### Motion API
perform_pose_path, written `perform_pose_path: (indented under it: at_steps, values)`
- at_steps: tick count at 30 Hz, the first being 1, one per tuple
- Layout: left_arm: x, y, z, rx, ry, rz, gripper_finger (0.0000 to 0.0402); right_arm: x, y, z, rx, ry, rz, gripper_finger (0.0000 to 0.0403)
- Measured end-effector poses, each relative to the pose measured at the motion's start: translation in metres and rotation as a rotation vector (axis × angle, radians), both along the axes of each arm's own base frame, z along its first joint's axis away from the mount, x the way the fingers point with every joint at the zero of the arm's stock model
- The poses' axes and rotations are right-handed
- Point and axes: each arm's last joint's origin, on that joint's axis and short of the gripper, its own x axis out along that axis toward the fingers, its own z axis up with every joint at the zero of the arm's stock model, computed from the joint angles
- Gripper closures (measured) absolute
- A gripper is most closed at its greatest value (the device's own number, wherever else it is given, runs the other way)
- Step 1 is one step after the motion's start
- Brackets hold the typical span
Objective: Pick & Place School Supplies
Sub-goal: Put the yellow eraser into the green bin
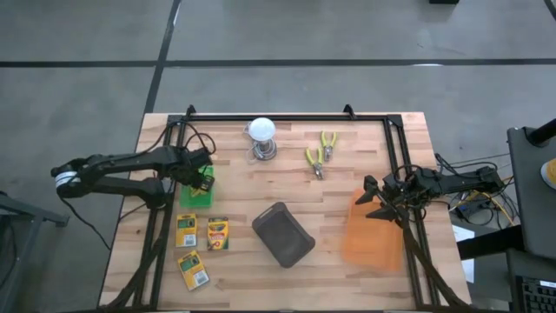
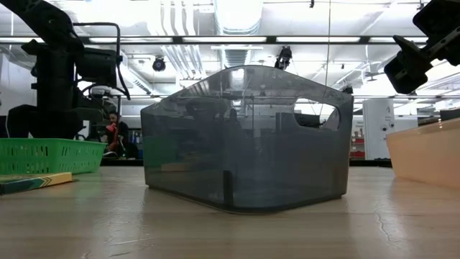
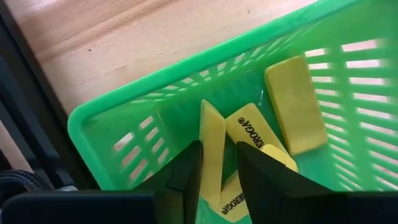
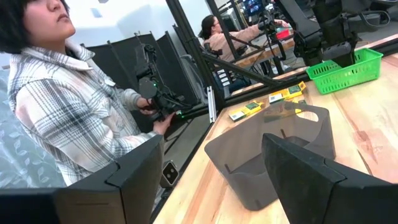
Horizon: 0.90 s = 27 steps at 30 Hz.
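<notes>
Inside green basket (image 3: 155, 99), left hand (image 3: 214, 165) has its part-open jaws around a yellow eraser (image 3: 211, 149).

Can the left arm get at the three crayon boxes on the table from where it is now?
Probably yes. The left gripper is down in the green basket, its jaws around a yellow eraser. The crayon boxes lie uncovered on the table beside the basket, with nothing between.

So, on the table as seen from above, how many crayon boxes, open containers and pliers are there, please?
Crayon boxes: 3
Containers (green basket, grey bin, orange bin): 3
Pliers: 2
Total: 8
</notes>
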Motion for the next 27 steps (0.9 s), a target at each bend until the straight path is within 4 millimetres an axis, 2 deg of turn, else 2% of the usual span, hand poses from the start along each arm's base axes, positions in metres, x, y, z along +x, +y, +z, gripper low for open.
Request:
perform_pose_path:
  at_steps: [8,18,27]
  values:
    - [0.0017,0.0006,0.0029,-0.001,-0.012,0.004,0.0291,0.0,0.0,0.0,0.0,0.0,0.0,0.0141]
    - [0.0017,0.0004,0.0037,-0.007,-0.012,0.011,0.0266,0.0,0.0,0.0,0.0,0.0,0.0,0.0136]
    - [0.0012,-0.0003,0.0067,-0.023,-0.007,0.001,0.0266,0.0,0.0,0.0,0.0,0.0,0.0,0.0142]
